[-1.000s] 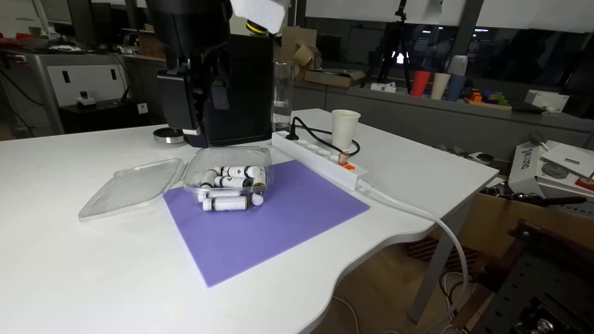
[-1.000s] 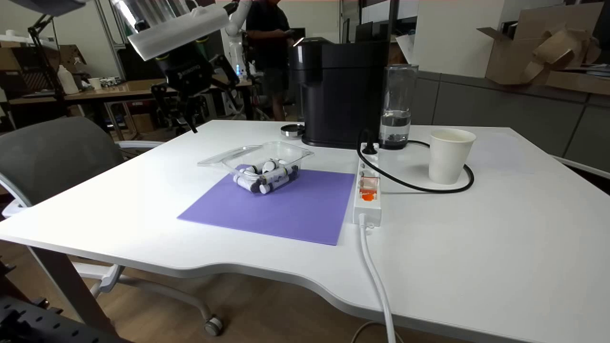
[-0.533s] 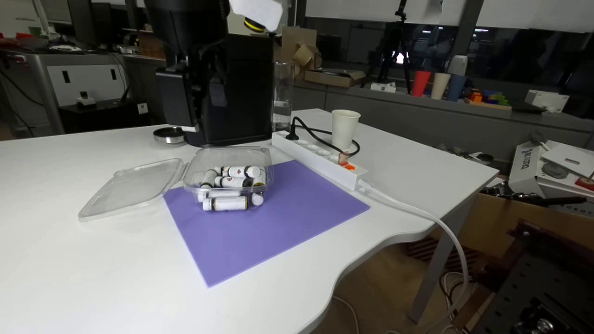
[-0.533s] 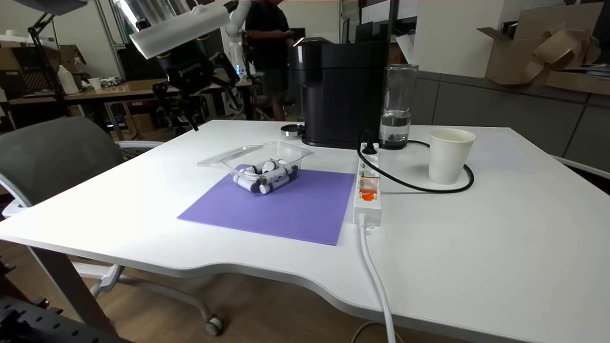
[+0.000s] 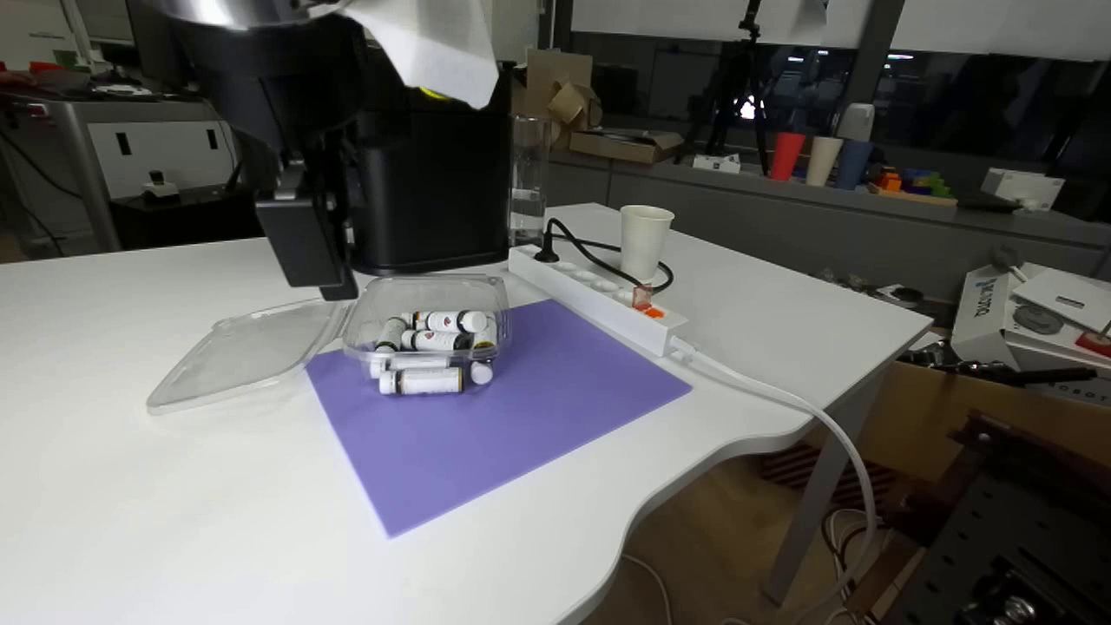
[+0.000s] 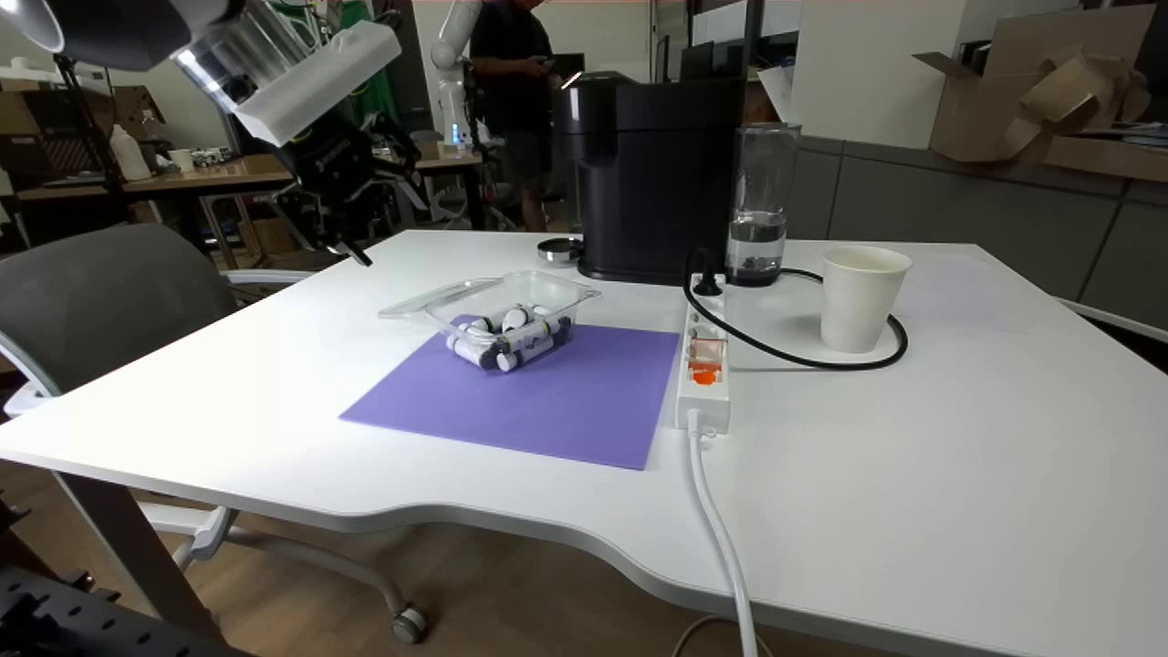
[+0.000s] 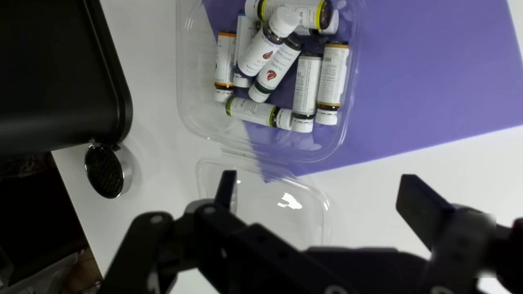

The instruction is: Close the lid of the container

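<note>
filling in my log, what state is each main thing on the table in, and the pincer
Container: open, part filled
Lid: open, lying to one side
Small bottles: jumbled, visible caps on
Pincer: open, holding nothing
Purple mat: flat, partly covered
White cup: upright, contents hidden
Power strip: black plug in
Tall clear vessel: upright, seems part full
</note>
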